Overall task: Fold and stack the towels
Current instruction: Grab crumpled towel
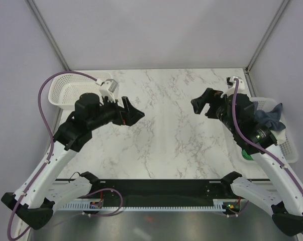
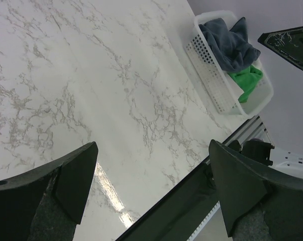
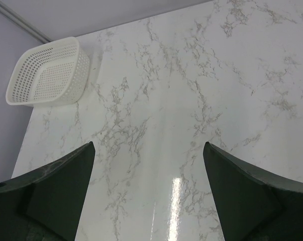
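Observation:
A grey-blue towel (image 1: 270, 118) and a green towel (image 1: 247, 154) lie bunched in the white basket (image 1: 291, 145) at the table's right edge, partly hidden by my right arm. In the left wrist view the grey-blue towel (image 2: 230, 44) lies over the green towel (image 2: 246, 81). My left gripper (image 1: 132, 112) is open and empty, held above the left middle of the marble table (image 1: 161, 125). My right gripper (image 1: 201, 105) is open and empty above the right middle. Both point toward the table's centre.
An empty white basket (image 1: 71, 89) stands at the back left corner; it also shows in the right wrist view (image 3: 48, 73). A black rail (image 1: 161, 193) runs along the table's near edge between the arm bases.

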`<state>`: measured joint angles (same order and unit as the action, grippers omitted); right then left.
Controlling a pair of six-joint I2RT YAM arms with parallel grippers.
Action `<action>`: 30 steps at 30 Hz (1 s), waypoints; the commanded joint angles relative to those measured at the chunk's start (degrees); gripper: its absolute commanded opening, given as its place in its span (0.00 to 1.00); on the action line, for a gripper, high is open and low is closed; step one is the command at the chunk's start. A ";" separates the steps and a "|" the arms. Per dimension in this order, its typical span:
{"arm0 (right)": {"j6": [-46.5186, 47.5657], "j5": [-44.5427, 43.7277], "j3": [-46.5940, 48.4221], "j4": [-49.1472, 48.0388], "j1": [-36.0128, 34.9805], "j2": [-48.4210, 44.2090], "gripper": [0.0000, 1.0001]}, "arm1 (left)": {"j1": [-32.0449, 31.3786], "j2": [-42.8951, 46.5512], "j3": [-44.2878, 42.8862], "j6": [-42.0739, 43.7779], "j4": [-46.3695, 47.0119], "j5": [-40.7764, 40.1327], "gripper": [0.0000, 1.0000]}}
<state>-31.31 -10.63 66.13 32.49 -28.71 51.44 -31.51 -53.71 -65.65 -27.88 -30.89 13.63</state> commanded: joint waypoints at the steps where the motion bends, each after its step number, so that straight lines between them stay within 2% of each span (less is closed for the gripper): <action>1: -0.59 -1.58 0.93 -1.55 -0.03 -0.20 0.98 | 0.22 1.33 -1.85 -0.69 2.33 -0.45 0.99; 5: -0.51 -4.39 2.16 -1.20 -0.03 -0.46 0.97 | 0.22 0.72 -2.03 -1.04 2.59 0.52 0.99; 8: -0.59 -11.76 2.08 -0.41 -0.03 -0.20 0.96 | 0.30 0.45 -2.56 -0.42 2.51 2.01 0.99; 9: -0.68 -17.96 2.42 0.98 -0.03 1.19 0.95 | 0.31 0.54 -2.56 -0.25 2.51 2.36 0.99; 13: -1.04 -31.27 9.09 10.12 2.06 9.01 0.92 | 0.31 2.29 -1.33 -0.33 2.59 2.54 0.99; 14: 0.01 -29.38 11.46 10.92 3.99 10.42 0.89 | 0.31 2.65 -0.80 -0.42 2.59 2.54 0.99; 15: 0.80 -26.92 12.52 12.49 6.36 12.61 0.80 | 0.22 3.35 0.16 -0.60 2.68 2.89 0.99; 16: 0.64 -22.37 13.14 13.21 12.39 13.24 0.77 | 0.22 3.53 0.69 -0.60 2.68 3.07 0.99; 17: 0.29 -21.11 13.24 14.17 15.49 13.68 0.73 | 0.22 3.70 1.04 -0.60 2.59 3.33 0.99; 22: 0.20 -16.18 7.97 14.36 31.65 14.04 0.74 | 0.22 4.14 1.75 -1.03 2.59 5.09 0.99; 24: 0.37 -11.88 5.07 14.18 35.28 14.04 0.74 | 0.22 4.06 1.84 -1.21 2.59 5.53 0.99; 28: 1.69 -11.52 0.86 13.57 42.83 14.04 0.73 | 0.22 4.14 2.36 -1.48 2.59 5.88 0.99; 30: 2.39 -8.03 -0.99 11.30 45.66 14.21 0.72 | 0.22 3.88 2.98 -2.00 2.68 5.88 0.98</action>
<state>-30.50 -23.44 66.98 45.43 13.37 66.28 -31.51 -49.98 -63.48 -27.97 -29.85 17.21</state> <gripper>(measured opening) 0.723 0.989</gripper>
